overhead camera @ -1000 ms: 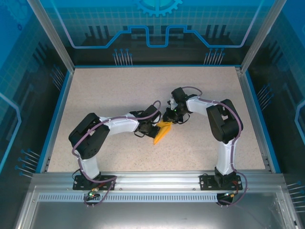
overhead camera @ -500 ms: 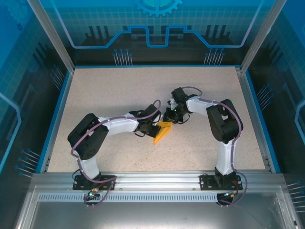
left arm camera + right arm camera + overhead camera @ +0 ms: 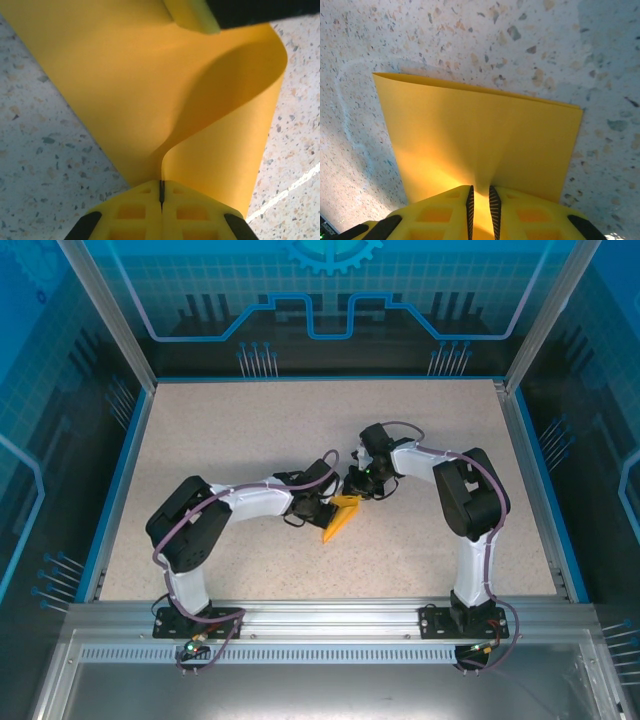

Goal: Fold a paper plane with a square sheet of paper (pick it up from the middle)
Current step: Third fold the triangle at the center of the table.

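- The square sheet of paper (image 3: pixel 341 517) sits mid-table, doubled over. From above it reads as a slim orange wedge, with its long axis on a diagonal from far-right to near-left.
- In my left wrist view the paper rises straight off my fingertips and rolls over in a loose bend. I judge it is not yet a pressed crease.
- My left gripper (image 3: pixel 161 192) is clamped on the sheet's edge, pads together with nothing but paper between them. It holds the wedge from its left flank.
- My right gripper (image 3: pixel 480 195) straddles the far-right end, with paper filling the narrow slit between its pads. Two layers stretch away from these fingers, their far edges nearly matched.
- Both arms are equally near, one on each side of the bend. The next move depends on flattening along that diagonal.
- The speckled table (image 3: pixel 250 430) lies beneath.
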{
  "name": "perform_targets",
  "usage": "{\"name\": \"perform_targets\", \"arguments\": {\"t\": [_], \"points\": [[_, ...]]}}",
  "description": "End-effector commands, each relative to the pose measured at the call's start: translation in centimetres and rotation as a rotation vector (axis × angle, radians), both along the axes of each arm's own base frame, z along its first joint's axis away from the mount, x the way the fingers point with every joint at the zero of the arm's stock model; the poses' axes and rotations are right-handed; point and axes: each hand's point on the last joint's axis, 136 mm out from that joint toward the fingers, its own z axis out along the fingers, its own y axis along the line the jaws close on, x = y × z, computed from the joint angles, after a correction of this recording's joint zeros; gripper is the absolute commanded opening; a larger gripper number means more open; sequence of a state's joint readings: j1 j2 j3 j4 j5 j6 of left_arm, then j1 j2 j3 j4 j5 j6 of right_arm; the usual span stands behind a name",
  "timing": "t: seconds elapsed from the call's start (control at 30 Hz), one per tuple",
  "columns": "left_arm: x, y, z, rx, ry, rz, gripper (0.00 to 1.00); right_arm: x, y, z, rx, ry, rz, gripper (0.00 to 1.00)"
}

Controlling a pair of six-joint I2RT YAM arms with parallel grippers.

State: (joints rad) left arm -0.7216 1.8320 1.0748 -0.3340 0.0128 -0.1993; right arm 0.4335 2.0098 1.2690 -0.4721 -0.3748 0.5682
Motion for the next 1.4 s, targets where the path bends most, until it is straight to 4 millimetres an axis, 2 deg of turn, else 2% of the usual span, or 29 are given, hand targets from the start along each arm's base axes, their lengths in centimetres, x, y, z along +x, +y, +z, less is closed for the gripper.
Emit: {"name": "perform_targets", "arguments": {"t": [0.0, 0.23, 0.73, 1.0, 1.1, 1.37], "points": [[0.9, 0.0, 0.0, 0.017, -0.014, -0.007, 0.04, -2.0, -1.0, -1.7, -0.065, 0.066, -0.003, 0.21], [0.3, 0.7, -0.6, 0.041, 0.001, 0.003, 0.04, -2.0, -1.0, -1.9, -0.066, 0.069, -0.004, 0.21], [-0.3, 1.1, 0.1, 0.024, 0.008, 0.031, 0.05, -2.1, -1.1, -1.8, -0.071, 0.065, -0.004, 0.21], [0.0, 1.8, 0.9, 0.036, -0.032, 0.062, 0.05, -2.1, -1.1, -1.9, -0.072, 0.068, -0.005, 0.22], [0.3, 1.5, 1.9, 0.002, -0.062, 0.060, 0.08, -2.2, -1.1, -1.9, -0.070, 0.069, -0.006, 0.22], [0.5, 0.1, 1.4, -0.021, -0.020, 0.019, 0.08, -2.2, -1.1, -1.9, -0.070, 0.069, -0.007, 0.22]]}}
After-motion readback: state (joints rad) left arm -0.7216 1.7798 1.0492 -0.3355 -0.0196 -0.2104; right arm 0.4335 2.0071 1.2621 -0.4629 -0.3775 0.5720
